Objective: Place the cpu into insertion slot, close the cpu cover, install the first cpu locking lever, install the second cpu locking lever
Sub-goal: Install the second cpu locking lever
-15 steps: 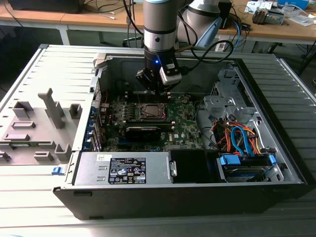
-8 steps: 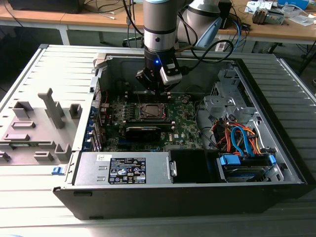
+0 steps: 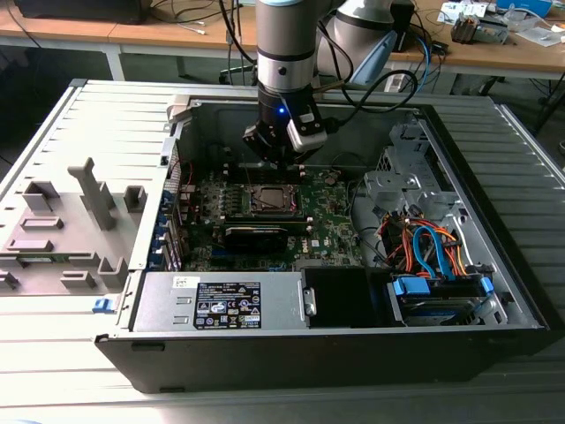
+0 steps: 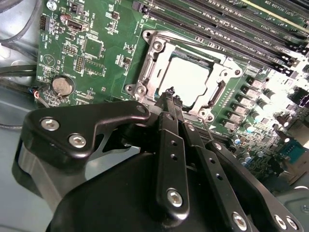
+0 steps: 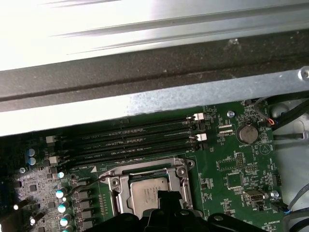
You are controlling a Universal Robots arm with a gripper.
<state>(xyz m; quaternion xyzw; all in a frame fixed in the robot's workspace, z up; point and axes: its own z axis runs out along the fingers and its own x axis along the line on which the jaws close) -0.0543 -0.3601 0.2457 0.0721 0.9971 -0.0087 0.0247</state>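
Observation:
The cpu (image 4: pixel 186 79) (image 5: pixel 145 195) lies flat in the insertion slot (image 3: pixel 269 200) on the green motherboard, its silver-grey top showing. The cpu cover (image 4: pixel 155 77) (image 5: pixel 120 185) is folded down around it, and the chip shows through its window. A thin locking lever wire (image 5: pixel 89 181) sticks out beside the socket. My gripper (image 3: pixel 279 159) (image 4: pixel 170 93) (image 5: pixel 166 197) hangs just over the socket's edge. Its two black fingers (image 4: pixel 166 145) are pressed together and shut, tips close to the cover frame. I cannot tell whether the tips touch anything.
Long black memory slots (image 5: pixel 135 137) (image 4: pixel 231 24) run beside the socket, toward the case wall (image 5: pixel 145 58). A coin battery (image 4: pixel 63 86) sits nearby. A black card (image 3: pixel 265 234), a power supply (image 3: pixel 221 302) and orange and blue cables (image 3: pixel 433 247) fill the case. A grey fixture (image 3: pixel 71 221) lies on the exterior view's left.

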